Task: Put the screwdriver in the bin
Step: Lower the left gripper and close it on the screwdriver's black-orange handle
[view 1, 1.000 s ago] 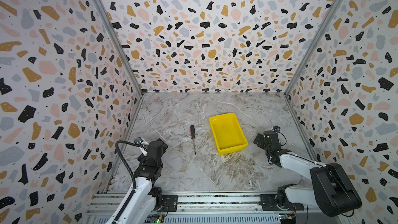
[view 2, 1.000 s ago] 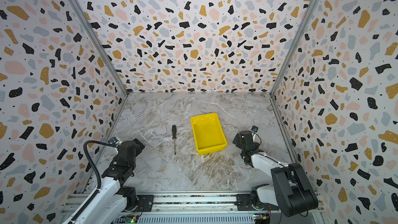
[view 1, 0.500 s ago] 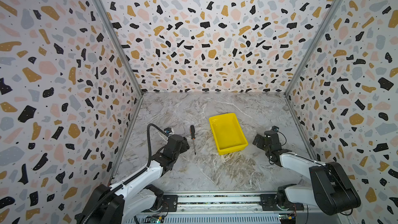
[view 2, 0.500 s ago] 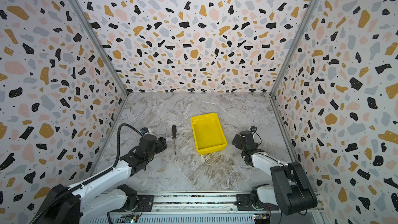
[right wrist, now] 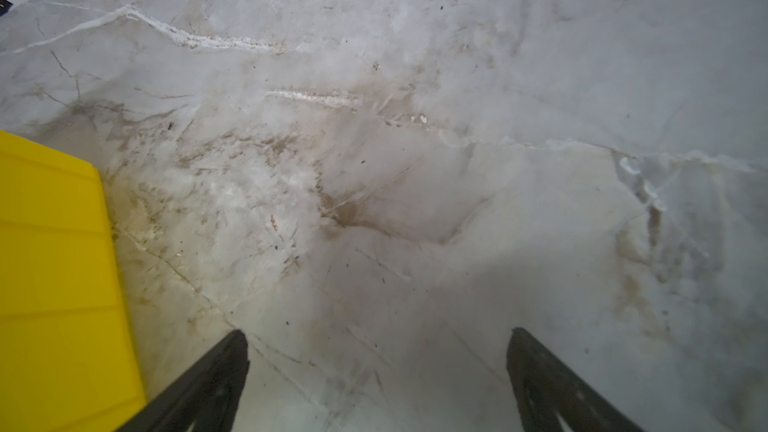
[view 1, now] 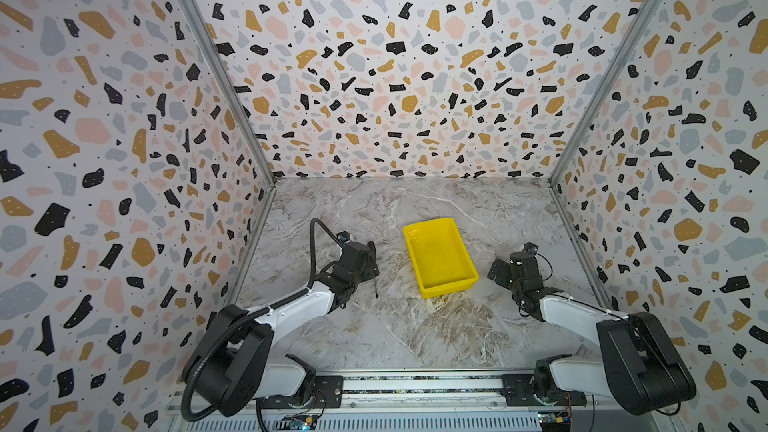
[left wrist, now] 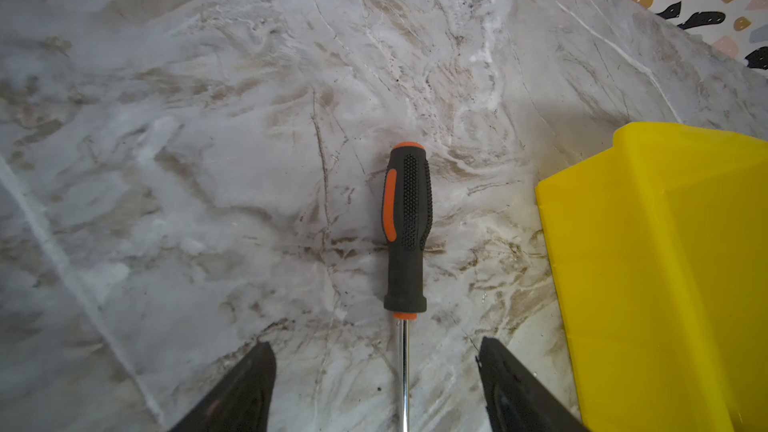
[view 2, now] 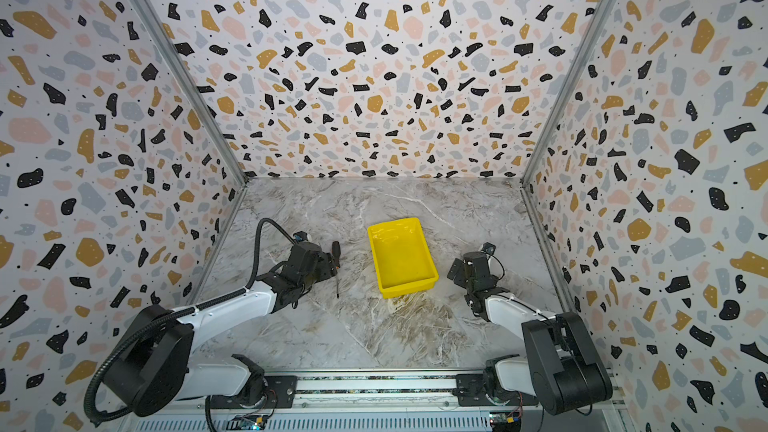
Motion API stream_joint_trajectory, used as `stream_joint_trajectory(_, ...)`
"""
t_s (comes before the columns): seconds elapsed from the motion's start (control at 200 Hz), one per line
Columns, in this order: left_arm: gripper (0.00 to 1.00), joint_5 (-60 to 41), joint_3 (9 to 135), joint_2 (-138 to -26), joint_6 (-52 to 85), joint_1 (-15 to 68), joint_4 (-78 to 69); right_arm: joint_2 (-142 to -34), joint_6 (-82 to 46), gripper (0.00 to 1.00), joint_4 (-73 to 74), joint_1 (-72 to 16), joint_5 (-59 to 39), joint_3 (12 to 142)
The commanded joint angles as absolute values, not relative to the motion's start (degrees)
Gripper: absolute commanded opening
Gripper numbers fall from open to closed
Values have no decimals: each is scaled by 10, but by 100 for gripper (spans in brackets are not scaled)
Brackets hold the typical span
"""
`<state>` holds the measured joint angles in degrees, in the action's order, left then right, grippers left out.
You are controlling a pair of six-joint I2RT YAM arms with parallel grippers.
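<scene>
The screwdriver (left wrist: 407, 226) is seen lying flat on the counter (left wrist: 166, 160), outside the bin (left wrist: 665, 243) and just beside its long side, with a strip of bare counter between them. In both top views it is placed to the left of the bin (view 2: 395, 224), with the black and orange handle turned toward the back wall and the thin shaft turned toward the front rail (view 2: 374, 384). In a top view only the shaft and the top of the handle of the screwdriver (view 1: 375, 288) are shown, because the rest is covered by the arm.

The left hand (left wrist: 375, 344) is held low over the shaft end. Its two dark fingers (left wrist: 249, 384) are spread wide, one on each side of the shaft, and the shaft is not touched by either of them. Nothing is pinched.

The bin (view 1: 430, 224) is standing on the counter near the middle, a little turned against the walls (view 1: 374, 56).

The right hand (right wrist: 378, 331) is kept near the other long side of the bin (right wrist: 50, 243), apart from it. Its fingers (right wrist: 208, 384) are also spread, and only bare counter is seen between them. In both top views this hand (view 1: 498, 272) is found to the right of the bin.
</scene>
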<state>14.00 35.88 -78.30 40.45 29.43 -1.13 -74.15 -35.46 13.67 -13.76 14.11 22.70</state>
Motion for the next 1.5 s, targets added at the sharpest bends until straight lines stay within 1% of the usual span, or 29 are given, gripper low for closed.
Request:
stream_joint_trajectory(0.0, 77, 127, 382, -815, 382, 299, -18, -736, -352, 98, 130, -137, 143, 235)
stream_joint_trajectory(0.456, 65, 140, 423, -935, 379, 309, -22, -742, -357, 97, 127, -150, 165, 241)
stream_joint_trajectory(0.656, 55, 158, 425, -961, 378, 311, -18, -747, -356, 97, 125, -158, 175, 245)
stream_joint_trajectory(0.751, 47, 159, 426, -968, 378, 311, -22, -749, -356, 97, 125, -161, 179, 246)
stream_joint_trajectory(0.936, 26, 163, 428, -972, 378, 311, -20, -757, -355, 97, 124, -165, 186, 253)
stream_joint_trajectory(1.076, 16, 171, 427, -962, 379, 311, -11, -762, -354, 96, 120, -168, 189, 257)
stream_joint_trajectory(1.241, 10, 181, 421, -929, 377, 311, 3, -765, -353, 96, 120, -171, 192, 258)
stream_joint_trajectory(1.492, 8, 177, 411, -867, 385, 317, 27, -766, -351, 95, 118, -175, 194, 260)
